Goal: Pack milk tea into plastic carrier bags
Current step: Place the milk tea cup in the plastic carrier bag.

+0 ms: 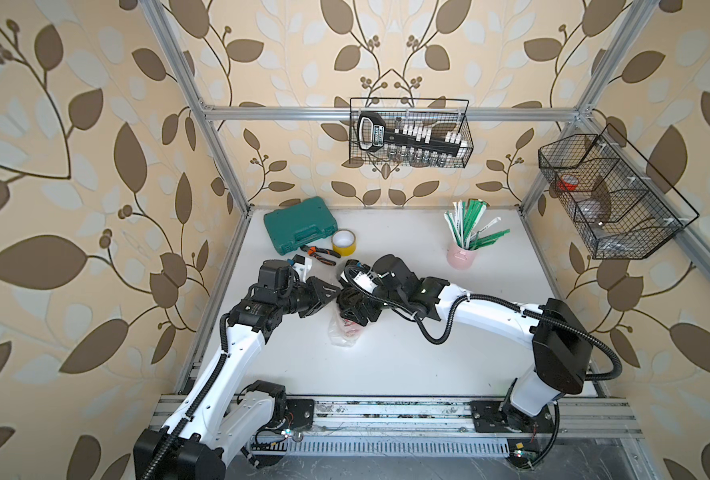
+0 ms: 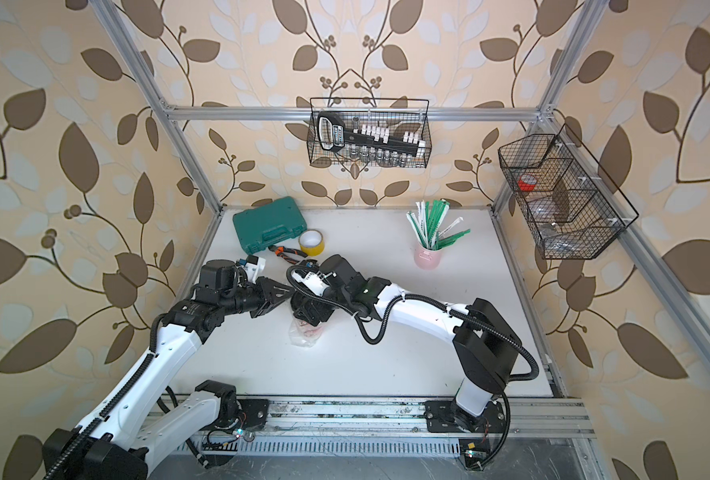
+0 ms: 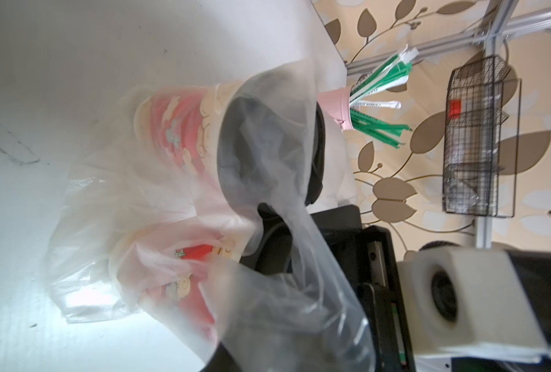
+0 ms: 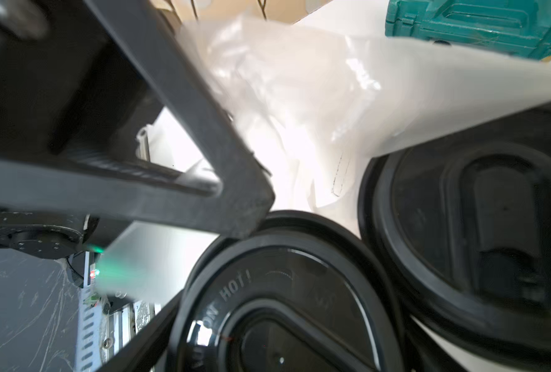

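At the six o'clock edge of the table, both arms lean inward from their rail. Just beyond, near the middle, sits the bag, clear and crinkled, its loose bottom trailing toward six o'clock. Both cups stand side by side inside it. The left wrist view shows film around their red sides. In the right wrist view their black lids sit close together, seemingly rim to rim, bare at the bag's open mouth.

The left gripper comes in from nine o'clock with its jaws closed. A strip of the bag's upper edge runs straight to it, so it appears to pinch that film, though the pinch itself is hidden. The right gripper hangs over the lids from three o'clock, jaws spread wide, and one cup's lid sits between them, seemingly gripped.

By my reading the loading is done, since two cups are in. What is left looks like gathering the mouth or handles, and perhaps lifting. No second bag shows.

Farther back, at eleven o'clock, pliers, a yellow tape roll and a green case lie well apart from the work. At one o'clock stands the pink cup of straws.
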Motion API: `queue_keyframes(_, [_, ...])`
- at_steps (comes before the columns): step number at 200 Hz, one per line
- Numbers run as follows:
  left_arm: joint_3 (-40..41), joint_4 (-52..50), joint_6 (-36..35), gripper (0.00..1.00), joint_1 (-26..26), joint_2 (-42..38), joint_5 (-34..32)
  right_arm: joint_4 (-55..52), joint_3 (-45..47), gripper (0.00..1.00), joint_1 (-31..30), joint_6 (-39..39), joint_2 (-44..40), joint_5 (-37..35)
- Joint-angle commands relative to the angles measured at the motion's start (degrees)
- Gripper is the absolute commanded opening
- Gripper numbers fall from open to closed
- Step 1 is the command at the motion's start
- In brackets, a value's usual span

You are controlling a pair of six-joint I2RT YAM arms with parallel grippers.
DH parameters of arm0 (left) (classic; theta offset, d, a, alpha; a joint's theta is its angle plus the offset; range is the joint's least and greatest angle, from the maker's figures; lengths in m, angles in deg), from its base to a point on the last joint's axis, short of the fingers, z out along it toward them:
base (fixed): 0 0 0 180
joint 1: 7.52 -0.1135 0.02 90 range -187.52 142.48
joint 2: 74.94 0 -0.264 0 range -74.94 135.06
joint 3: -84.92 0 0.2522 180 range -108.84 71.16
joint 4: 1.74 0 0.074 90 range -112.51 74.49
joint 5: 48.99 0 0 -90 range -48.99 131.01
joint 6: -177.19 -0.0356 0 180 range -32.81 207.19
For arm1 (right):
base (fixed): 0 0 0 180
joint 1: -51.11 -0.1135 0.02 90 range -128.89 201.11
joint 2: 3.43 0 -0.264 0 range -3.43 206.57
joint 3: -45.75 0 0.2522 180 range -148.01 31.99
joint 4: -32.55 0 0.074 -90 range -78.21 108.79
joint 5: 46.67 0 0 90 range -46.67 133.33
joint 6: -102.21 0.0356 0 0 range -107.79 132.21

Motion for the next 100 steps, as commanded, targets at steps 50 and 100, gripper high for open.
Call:
queue_keyframes(50, [-5.32,-1.34,-0.03,0.00,0.23,-0.96,-0.10,-0.36,-2.25,0.68,-0.42,0.78,1.46,-1.75])
queue_keyframes(100, [-5.28,-2.67,2.40,0.00,-0.47,-4.07,-3.78,-1.37,-1.80,0.67,-0.42,0.28,2.04,-4.94])
